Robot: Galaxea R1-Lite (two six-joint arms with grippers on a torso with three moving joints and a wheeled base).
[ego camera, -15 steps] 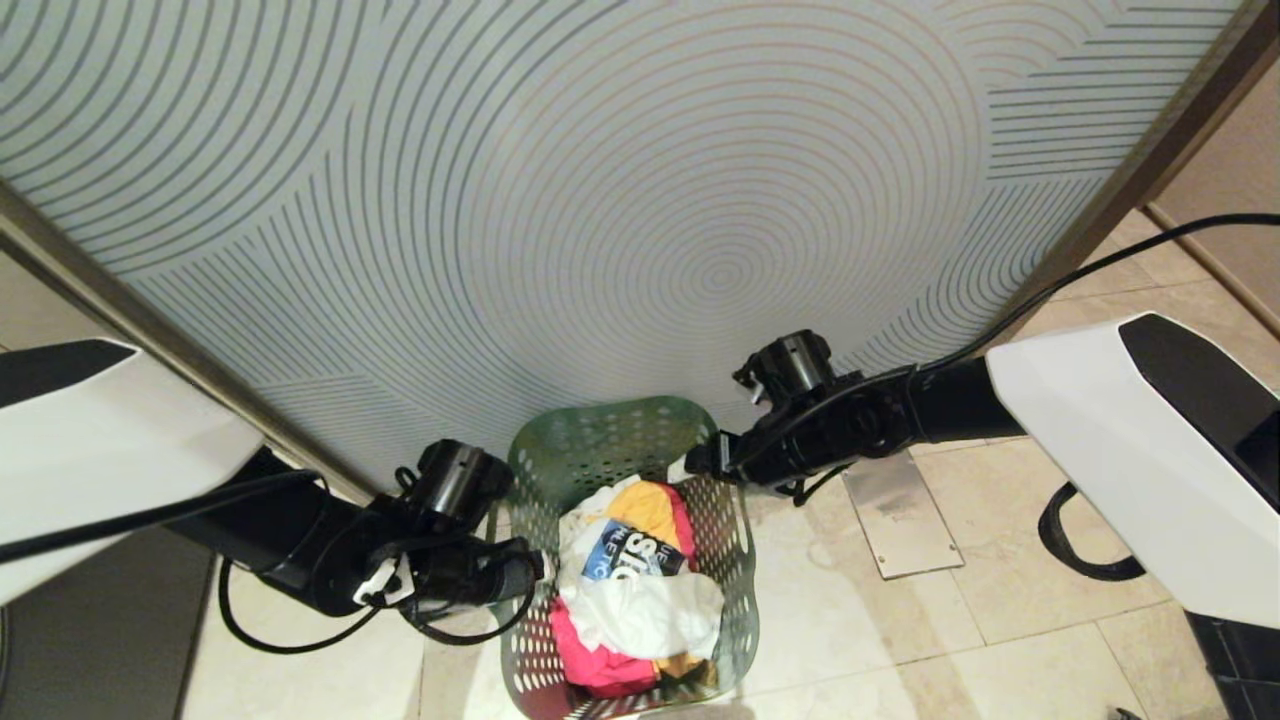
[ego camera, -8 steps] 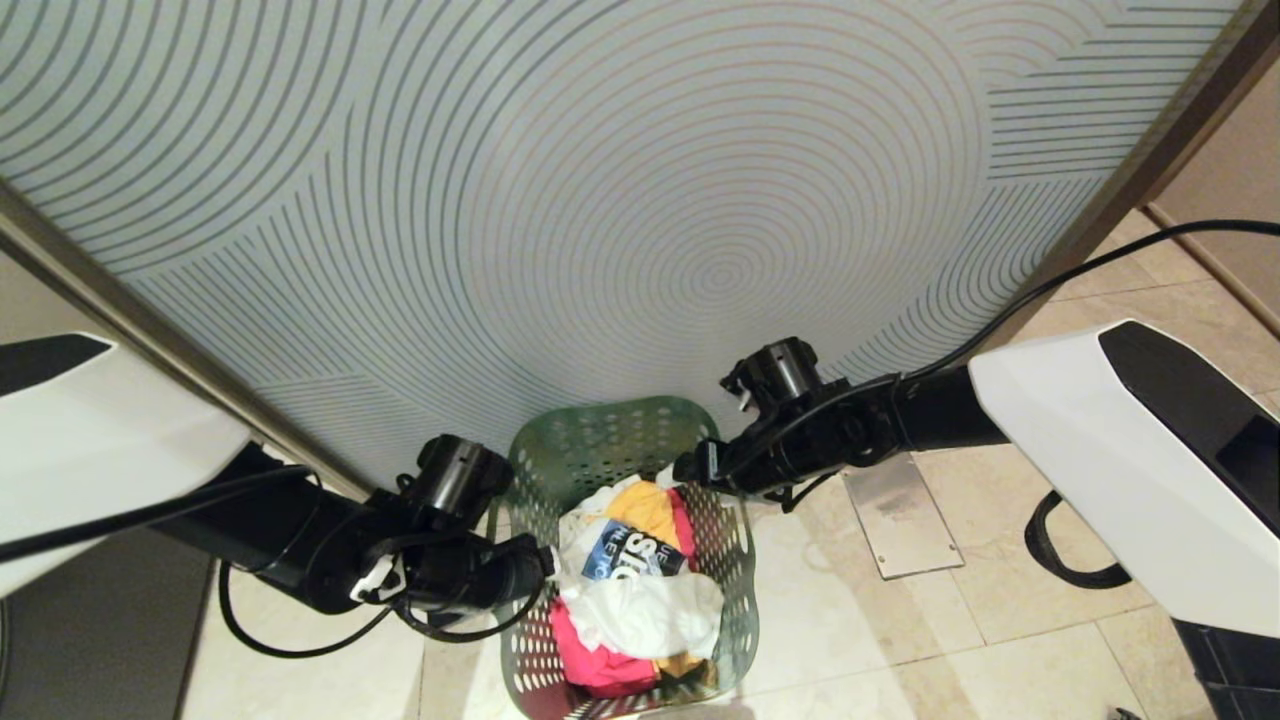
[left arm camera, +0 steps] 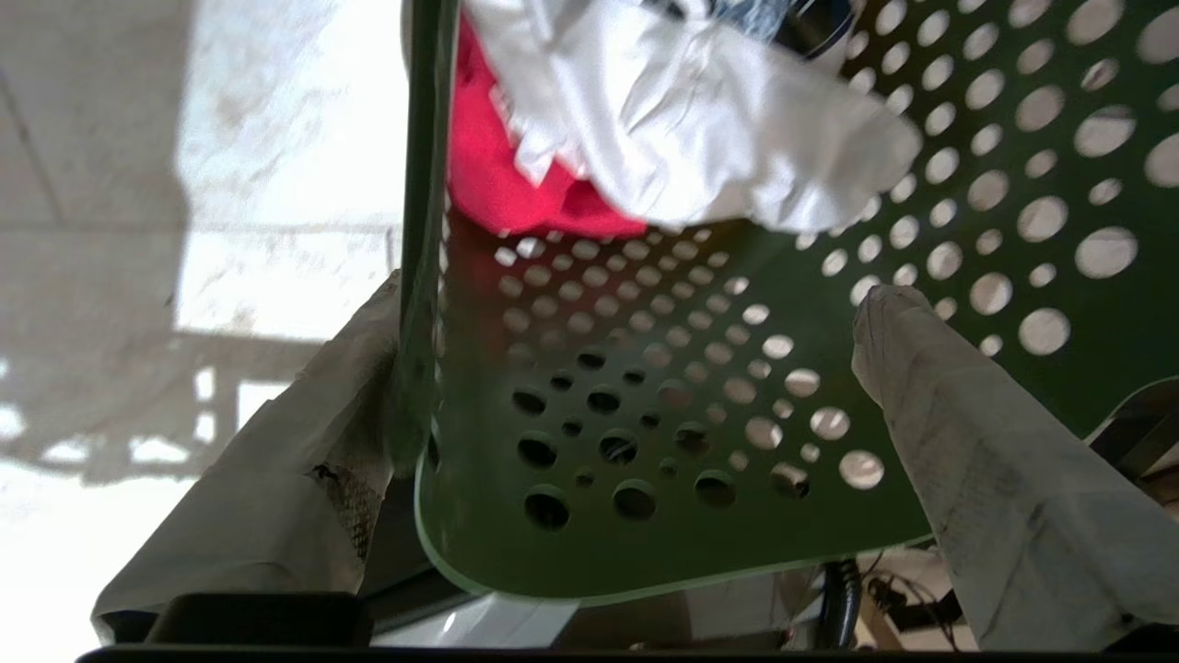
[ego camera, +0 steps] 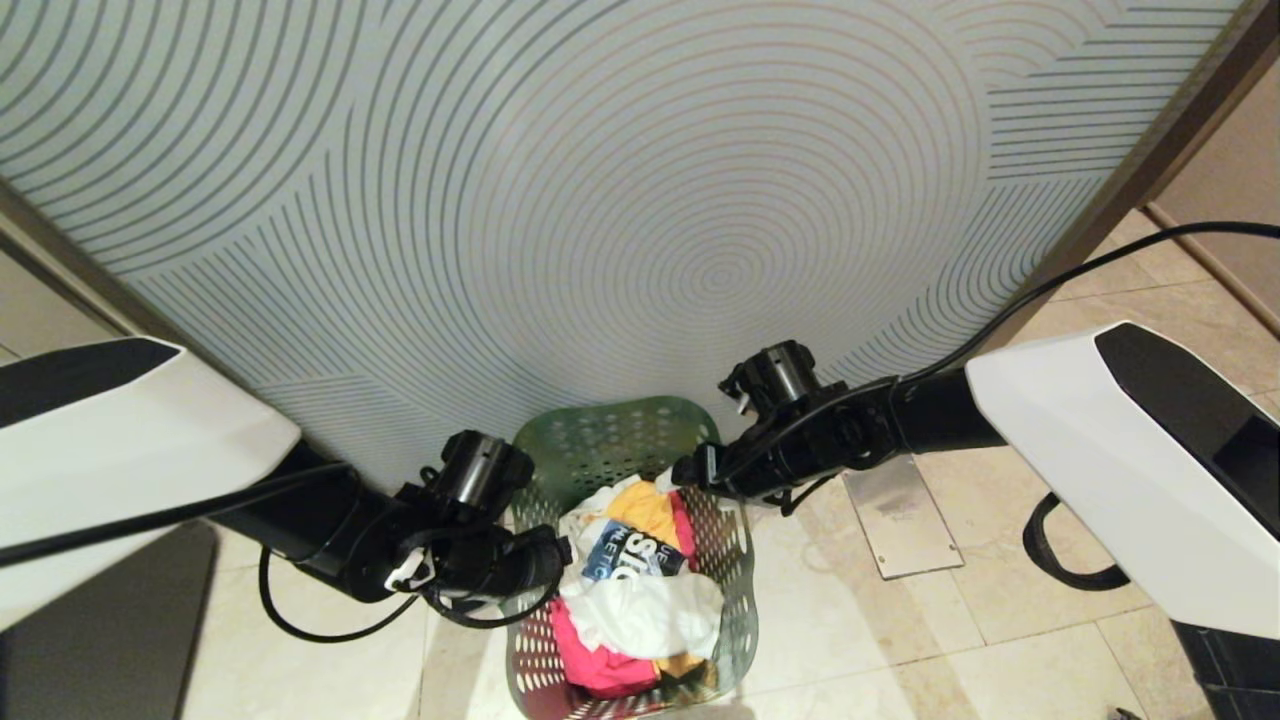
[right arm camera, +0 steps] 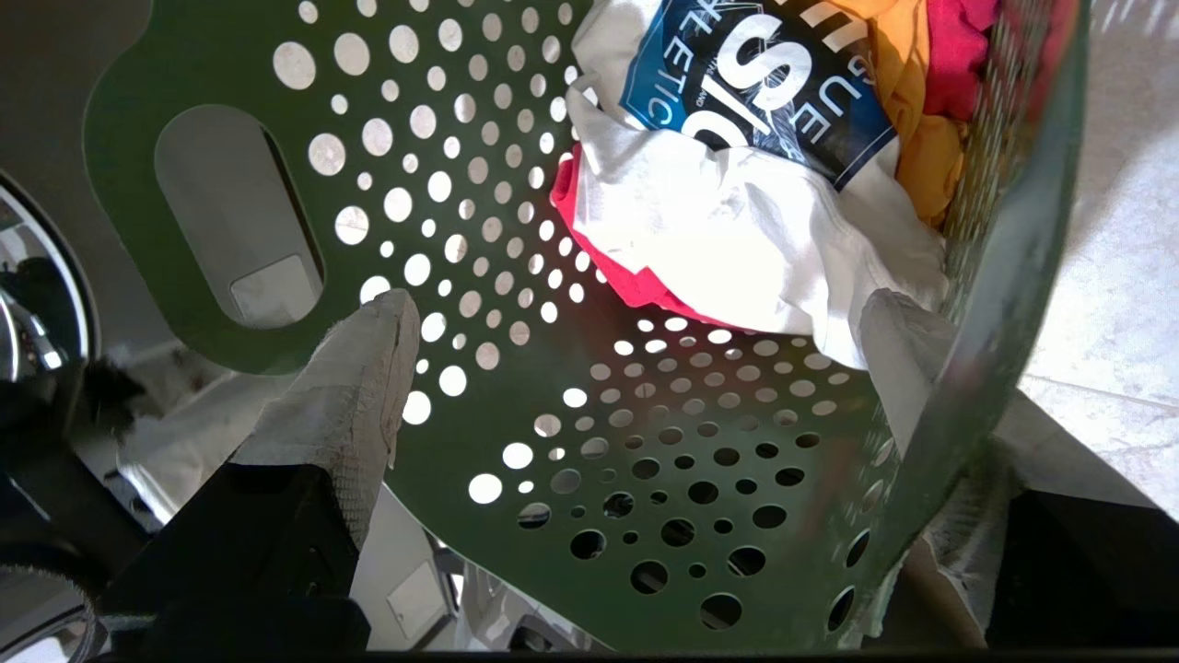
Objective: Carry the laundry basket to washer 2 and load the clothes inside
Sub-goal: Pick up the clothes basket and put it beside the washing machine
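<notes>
**Seat both grips before lifting**

The laundry basket (ego camera: 628,560) sits on the floor tiles (ego camera: 900,640), the clothes (ego camera: 635,590) inside. Left gripper (left arm camera: 636,368) and right gripper (right arm camera: 645,350) straddle opposite rims, fingers spread; both should close evenly, then lift level.

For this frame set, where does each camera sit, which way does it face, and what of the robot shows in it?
Head view: high, looking down at the green perforated plastic laundry basket on tiled floor; both arms show.
Left wrist view: behind the open left gripper, whose fingers straddle one basket wall.
Right wrist view: behind the open right gripper, straddling the opposite wall.
All share the basket and the white, yellow-orange and pink-red clothes.
</notes>
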